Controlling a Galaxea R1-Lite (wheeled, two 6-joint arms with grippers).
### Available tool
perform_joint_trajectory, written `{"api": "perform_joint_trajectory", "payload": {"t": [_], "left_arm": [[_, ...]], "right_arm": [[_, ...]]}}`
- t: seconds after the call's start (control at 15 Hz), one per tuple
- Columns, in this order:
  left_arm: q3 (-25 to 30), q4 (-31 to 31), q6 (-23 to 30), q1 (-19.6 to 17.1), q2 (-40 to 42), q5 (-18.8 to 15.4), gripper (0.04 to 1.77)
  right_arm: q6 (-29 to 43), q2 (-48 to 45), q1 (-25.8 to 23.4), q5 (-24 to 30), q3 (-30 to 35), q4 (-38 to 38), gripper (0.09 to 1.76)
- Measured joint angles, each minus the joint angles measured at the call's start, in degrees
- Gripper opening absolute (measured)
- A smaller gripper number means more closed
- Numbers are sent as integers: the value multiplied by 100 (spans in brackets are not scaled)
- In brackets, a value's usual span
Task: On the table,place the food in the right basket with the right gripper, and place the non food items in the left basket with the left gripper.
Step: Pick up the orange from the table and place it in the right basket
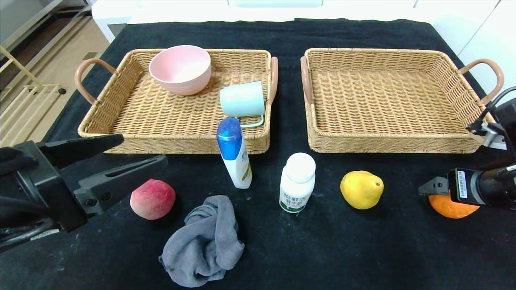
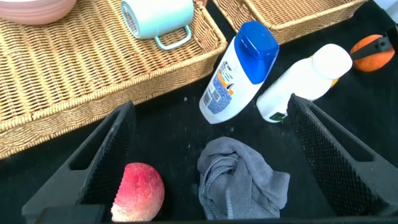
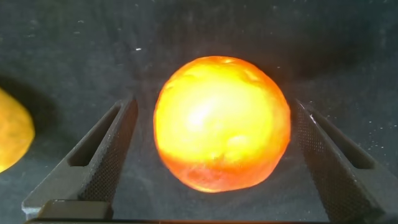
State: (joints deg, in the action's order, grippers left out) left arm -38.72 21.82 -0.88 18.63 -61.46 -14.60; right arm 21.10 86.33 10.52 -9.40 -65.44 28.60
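Right gripper [image 3: 211, 155] sits low at the table's right edge, near the front, with its fingers spread wide on either side of the orange [image 3: 222, 123]; your wrist view shows a gap on both sides, so nothing is clasped. Left gripper [image 1: 121, 161] hangs at the left edge, jaws apart and empty, fingers pointing toward the middle of the table [image 1: 363, 249], above the cloth just in front of the left basket [image 1: 121, 117].

Count, largest first:
- Two wicker baskets, side by side along the back half. The left basket holds one pink bowl [image 1: 180, 68], upright at its rear, and one pale blue mug [image 1: 242, 100] lying on its side at the front right corner. The right basket [image 1: 387, 100] holds nothing.
- One grey rag [image 1: 203, 241], crumpled, near the front edge, left of centre.
- Two white bottles, both upright in front of the gap between the baskets: a blue-capped bottle [image 1: 234, 153] leaning slightly, close to the left basket's front right corner, and a white-capped bottle [image 1: 297, 182] with green print just to its right.
- Three fruits on the cloth: a peach [image 1: 152, 199] beside the left gripper's fingertips, a yellow pear [image 1: 361, 189] right of the white-capped bottle, and the orange at the right edge.

All four food items you need are outside the right basket.
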Motion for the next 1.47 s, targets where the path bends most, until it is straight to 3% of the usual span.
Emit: {"api": "perform_joint_trajectory", "payload": {"t": [0.2, 0.4, 0.47, 1.47], "left_arm": [[2, 2, 0, 0, 15, 0, 176], [22, -9, -6, 0, 20, 0, 176], [27, -9, -24, 0, 22, 0, 176], [66, -16, -77, 2, 17, 2, 176]], "right_arm": [[48, 60, -7, -10, 30, 0, 176], [59, 90, -18, -13, 43, -10, 131], [54, 101, -20, -13, 52, -13, 125], [37, 22, 41, -24, 295, -276, 122]]}}
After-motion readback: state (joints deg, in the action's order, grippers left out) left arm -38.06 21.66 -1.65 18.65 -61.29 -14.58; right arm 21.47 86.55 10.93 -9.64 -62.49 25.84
